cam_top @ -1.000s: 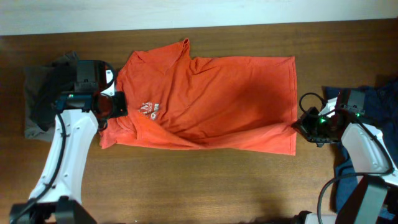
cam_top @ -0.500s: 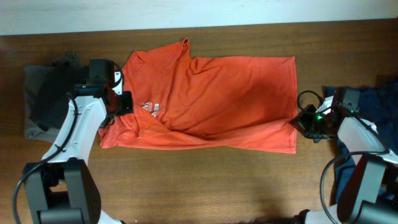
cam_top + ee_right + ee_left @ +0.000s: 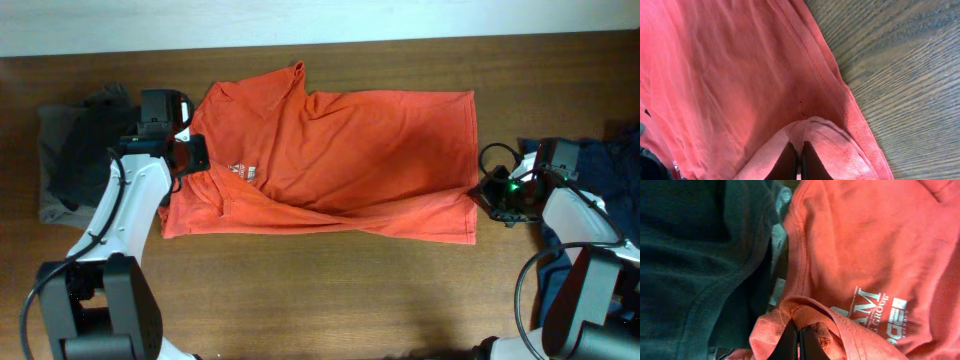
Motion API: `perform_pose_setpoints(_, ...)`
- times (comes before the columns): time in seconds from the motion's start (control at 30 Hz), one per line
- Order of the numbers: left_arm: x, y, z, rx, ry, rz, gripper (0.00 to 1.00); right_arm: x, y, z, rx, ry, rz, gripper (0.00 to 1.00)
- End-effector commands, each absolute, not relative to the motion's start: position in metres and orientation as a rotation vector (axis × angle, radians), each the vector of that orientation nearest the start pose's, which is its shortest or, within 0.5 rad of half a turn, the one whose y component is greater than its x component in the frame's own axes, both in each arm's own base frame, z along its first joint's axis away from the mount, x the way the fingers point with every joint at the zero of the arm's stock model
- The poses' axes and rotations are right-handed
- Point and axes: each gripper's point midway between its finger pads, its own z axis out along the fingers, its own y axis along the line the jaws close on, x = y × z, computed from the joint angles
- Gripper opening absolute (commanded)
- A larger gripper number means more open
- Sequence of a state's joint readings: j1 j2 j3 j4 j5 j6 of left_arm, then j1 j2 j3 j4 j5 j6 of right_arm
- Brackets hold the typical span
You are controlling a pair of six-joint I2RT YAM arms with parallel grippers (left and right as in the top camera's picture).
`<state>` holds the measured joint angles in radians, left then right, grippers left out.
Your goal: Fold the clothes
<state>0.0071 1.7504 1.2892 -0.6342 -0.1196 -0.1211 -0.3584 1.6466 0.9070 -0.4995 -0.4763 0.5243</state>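
T-shirt (image 3: 340, 160): orange-red, spread across the table (image 3: 300, 300).
Left gripper (image 3: 799, 339): clamped on a bunched fold beside the white lettering (image 3: 875, 312); the pinch shows only in the wrist view.
Right gripper (image 3: 796, 156): clamped on a hem fold at the shirt's right edge; fingertips unclear overhead.
Dark garments (image 3: 70, 160): left of the shirt, partly under the left arm.
Navy garment (image 3: 610, 160): cut off at the right frame edge.

The overhead view is evenly but rather dimly lit and warm-toned, with no glare on the wooden table (image 3: 300, 300). Soft shadows sit in the folds of the orange T-shirt (image 3: 340, 150). Both wrist views are brighter and sharp on the weave, while the dark garment (image 3: 685, 255) sinks into murky shade.
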Motion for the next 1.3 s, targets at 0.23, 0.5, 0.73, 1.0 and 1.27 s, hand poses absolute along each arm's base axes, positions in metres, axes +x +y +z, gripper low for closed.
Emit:
perform_pose_setpoints(0.23, 0.432, 0.04, 0.109, -0.307, 2.6, 0.218, 0.0, 0.334, -0.049, 0.037, 1.146, 2.578, 0.65, 0.05)
perform_pose_setpoints(0.5, 0.438, 0.04, 0.104, -0.303, 2.59, 0.216, 0.0, 0.335, -0.051, 0.037, 1.145, 2.577, 0.638, 0.06)
perform_pose_setpoints(0.73, 0.439, 0.041, 0.101, -0.299, 2.594, 0.219, 0.12, 0.337, -0.052, 0.038, 1.137, 2.569, 0.638, 0.15)
perform_pose_setpoints(1.0, 0.438, 0.04, 0.11, -0.248, 2.587, 0.22, 0.61, 0.351, -0.033, 0.062, 0.761, 2.563, 0.779, 0.41)
perform_pose_setpoints(1.27, 0.419, -0.033, 0.137, 0.094, 2.599, -0.268, 0.62, 0.347, 0.016, 0.098, 0.399, 2.568, 0.927, 0.43)
